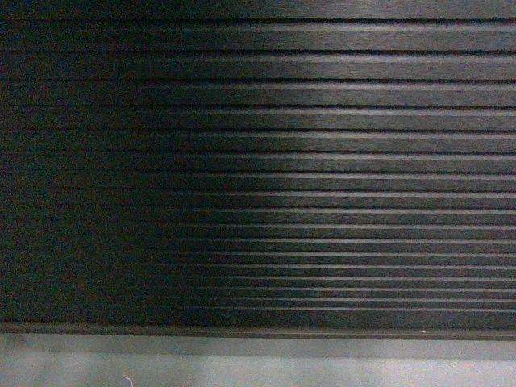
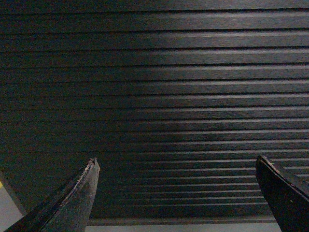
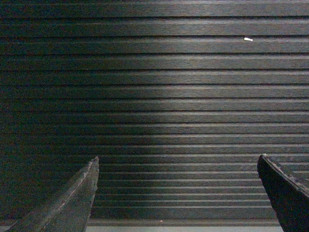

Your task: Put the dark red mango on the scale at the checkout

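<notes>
Head view gives you only the checkout (image 1: 258,161) front: dark horizontal ribs filling the frame, with its grey plinth (image 1: 258,359) as a pale band along the bottom. No arm appears there. Your left wrist view adds what the head camera lacks, the left gripper (image 2: 177,166), jaws spread wide with nothing between them, pointed at the same ribbed panel. At its lower left corner you get a sliver of pale floor (image 2: 6,212) past the panel's edge. Your right wrist view shows the right gripper (image 3: 177,164), jaws also wide and holding nothing, and a small white speck (image 3: 248,39) on an upper rib. The dark red mango and the scale are out of sight in all three views.
</notes>
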### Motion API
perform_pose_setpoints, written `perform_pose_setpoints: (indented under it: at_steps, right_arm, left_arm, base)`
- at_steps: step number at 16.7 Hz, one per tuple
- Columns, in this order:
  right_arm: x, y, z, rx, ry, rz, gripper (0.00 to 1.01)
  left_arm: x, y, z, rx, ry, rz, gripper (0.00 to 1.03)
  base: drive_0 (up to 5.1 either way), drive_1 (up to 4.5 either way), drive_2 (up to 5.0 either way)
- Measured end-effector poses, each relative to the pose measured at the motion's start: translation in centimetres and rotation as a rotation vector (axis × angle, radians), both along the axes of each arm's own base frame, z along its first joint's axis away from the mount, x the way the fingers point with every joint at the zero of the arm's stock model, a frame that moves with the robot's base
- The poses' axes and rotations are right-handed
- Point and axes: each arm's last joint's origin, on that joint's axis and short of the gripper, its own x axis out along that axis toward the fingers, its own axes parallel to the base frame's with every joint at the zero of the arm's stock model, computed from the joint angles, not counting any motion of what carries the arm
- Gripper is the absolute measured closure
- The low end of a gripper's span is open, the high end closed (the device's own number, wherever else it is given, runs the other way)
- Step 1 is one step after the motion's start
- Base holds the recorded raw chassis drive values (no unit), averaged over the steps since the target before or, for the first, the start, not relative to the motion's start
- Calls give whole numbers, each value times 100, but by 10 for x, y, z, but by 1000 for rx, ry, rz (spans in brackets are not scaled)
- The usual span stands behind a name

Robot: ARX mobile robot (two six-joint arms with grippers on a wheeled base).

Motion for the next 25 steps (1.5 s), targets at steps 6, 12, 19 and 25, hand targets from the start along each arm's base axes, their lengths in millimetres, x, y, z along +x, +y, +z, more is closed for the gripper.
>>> perform_pose_setpoints:
  at_steps: [6, 12, 19, 25]
  right_arm:
    - [0, 0, 0, 0, 0, 0, 3]
    - [0, 0, 0, 0, 3, 0, 3]
    - [0, 0, 0, 0, 0, 1, 3]
    - [0, 0, 0, 0, 1, 1, 3]
  left_arm:
    - [0, 0, 0, 0, 0, 0, 5]
    - [0, 0, 0, 0, 3, -3, 5]
    - [0, 0, 0, 0, 1, 2, 5]
    - [0, 0, 0, 0, 0, 1, 5]
  base:
    - [0, 0, 0]
    - [0, 0, 0]
    - [0, 0, 0]
    - [0, 0, 0]
